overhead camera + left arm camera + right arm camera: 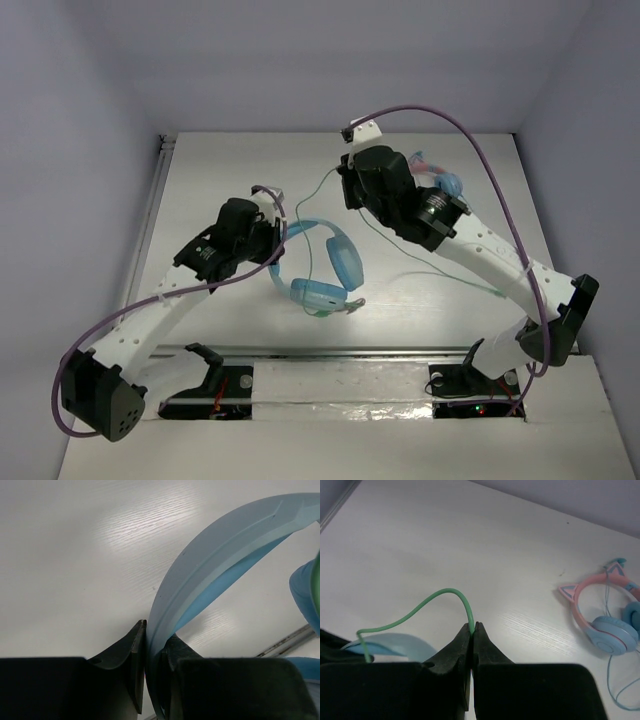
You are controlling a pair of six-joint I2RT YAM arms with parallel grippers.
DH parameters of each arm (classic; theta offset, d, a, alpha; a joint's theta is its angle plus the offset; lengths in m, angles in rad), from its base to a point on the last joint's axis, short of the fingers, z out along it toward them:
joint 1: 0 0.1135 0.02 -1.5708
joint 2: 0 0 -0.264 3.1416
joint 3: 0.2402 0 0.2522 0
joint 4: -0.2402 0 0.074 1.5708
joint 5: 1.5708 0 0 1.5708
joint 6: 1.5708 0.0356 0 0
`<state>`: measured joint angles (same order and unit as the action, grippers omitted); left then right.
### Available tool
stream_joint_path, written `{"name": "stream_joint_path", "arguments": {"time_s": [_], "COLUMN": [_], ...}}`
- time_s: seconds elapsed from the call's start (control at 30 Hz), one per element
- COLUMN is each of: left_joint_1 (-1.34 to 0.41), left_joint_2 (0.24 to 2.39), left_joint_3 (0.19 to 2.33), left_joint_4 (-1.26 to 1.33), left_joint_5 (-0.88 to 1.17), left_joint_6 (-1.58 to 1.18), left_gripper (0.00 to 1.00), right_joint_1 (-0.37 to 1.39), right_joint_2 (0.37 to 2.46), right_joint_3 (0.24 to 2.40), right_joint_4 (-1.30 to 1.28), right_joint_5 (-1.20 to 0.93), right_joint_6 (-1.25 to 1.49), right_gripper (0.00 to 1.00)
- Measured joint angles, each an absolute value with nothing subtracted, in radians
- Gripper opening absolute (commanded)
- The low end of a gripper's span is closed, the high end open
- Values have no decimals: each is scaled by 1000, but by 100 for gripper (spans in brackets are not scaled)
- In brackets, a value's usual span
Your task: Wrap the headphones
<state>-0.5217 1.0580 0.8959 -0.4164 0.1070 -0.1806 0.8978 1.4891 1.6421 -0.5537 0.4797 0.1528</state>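
This looks like a robotics lab cell rather than a lived-in room. A white table (pixel 230 170) is boxed in by plain pale walls (pixel 330 60) at 9, 12 and 3 o'clock in the top view, forming an enclosure. Two white-and-black robot arms are bolted at the table's near edge. The left arm (pixel 160 315) rises from 7 o'clock and the right arm (pixel 490 255) from 4 o'clock, each trailing a looped purple cable (pixel 412 108). A metal rail (pixel 330 352) runs across at 6 o'clock by the black arm mounts (pixel 215 380). Small red glints show there, perhaps indicator lamps, though the view is too coarse to be sure.
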Motion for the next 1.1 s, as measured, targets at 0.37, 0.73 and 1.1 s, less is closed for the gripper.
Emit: {"name": "stream_joint_path", "arguments": {"time_s": [0.37,0.73,1.1], "left_joint_1": [-385,-289,-271], "left_joint_2": [1031,1055,1058], "left_joint_3": [888,868,902], "left_joint_4": [-311,-200,-153], "left_joint_5": [364,573,538], "left_joint_6": [-204,-273,-356], "left_gripper": [0,0,0], "right_joint_1": [838,838,838], "right_joint_2": [1259,1129,1095], "right_joint_3": [1282,997,797], "right_joint_4": [-366,-133,64], "right_joint_5": [581,442,181], "right_joint_6": [285,421,477], "right_gripper": [0,0,0]}}
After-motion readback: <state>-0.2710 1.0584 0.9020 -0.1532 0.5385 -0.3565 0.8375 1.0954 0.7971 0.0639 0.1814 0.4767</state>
